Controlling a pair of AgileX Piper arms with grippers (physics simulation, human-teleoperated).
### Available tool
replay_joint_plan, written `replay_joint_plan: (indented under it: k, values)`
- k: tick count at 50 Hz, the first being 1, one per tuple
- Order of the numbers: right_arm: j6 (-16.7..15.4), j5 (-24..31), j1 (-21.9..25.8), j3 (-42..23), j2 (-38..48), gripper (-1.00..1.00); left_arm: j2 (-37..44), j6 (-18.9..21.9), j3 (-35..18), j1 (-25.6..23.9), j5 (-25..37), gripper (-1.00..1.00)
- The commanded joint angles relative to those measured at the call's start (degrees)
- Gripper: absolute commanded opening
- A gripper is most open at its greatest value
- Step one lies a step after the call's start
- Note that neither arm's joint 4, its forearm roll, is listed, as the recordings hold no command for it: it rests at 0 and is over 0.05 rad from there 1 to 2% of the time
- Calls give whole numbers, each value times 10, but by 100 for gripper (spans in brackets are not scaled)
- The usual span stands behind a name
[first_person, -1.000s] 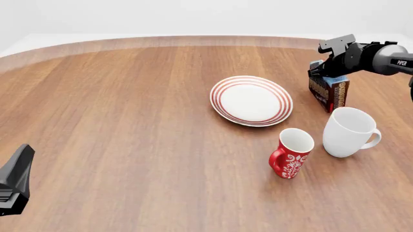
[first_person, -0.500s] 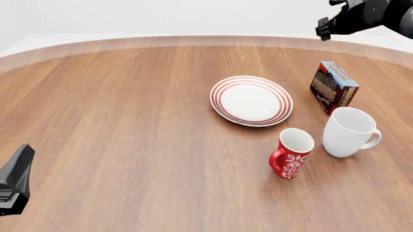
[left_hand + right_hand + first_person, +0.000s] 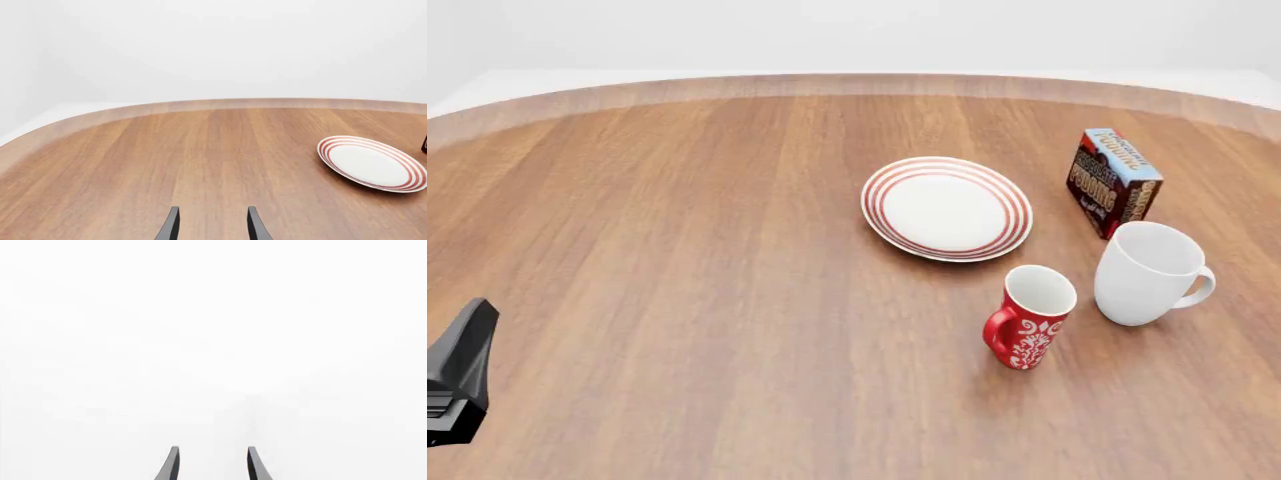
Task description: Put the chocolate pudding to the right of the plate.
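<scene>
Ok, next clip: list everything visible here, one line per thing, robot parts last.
table: one, brown wood grain, curved far edge, carries everything else.
plate: one, white with red rings on the rim, right of the table's centre.
pudding: one carton, light blue top, dark brown and red sides, standing right of the plate, apart from it and just behind the white mug.
white mug: one, plain white, upright, nearer than the pudding, handle to the right.
red mug: one, red with white pattern, upright, left of the white mug, nearer than the plate.
left gripper: one, black, fingers apart, empty, low over bare table at the near left.
right gripper: one, black, fingers apart, empty, facing blank white; absent from the front view.
</scene>
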Motion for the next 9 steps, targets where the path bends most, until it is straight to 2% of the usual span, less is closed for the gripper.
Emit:
replay_joint_plan:
  k: [1, 3, 5, 7, 8, 9]
  values:
    - [195, -94, -252, -53, -217, 100, 0, 0, 0, 0, 0, 100]
    - [212, -98, -243, -53, -223, 100, 0, 0, 0, 0, 0, 100]
    - [208, -109, -215, -53, -232, 100, 0, 0, 0, 0, 0, 100]
    - [172, -128, -163, -53, -246, 100, 0, 0, 0, 0, 0, 100]
    - [159, -129, -154, -52, -247, 100, 0, 0, 0, 0, 0, 100]
    - [180, -125, -175, -51, -244, 100, 0, 0, 0, 0, 0, 100]
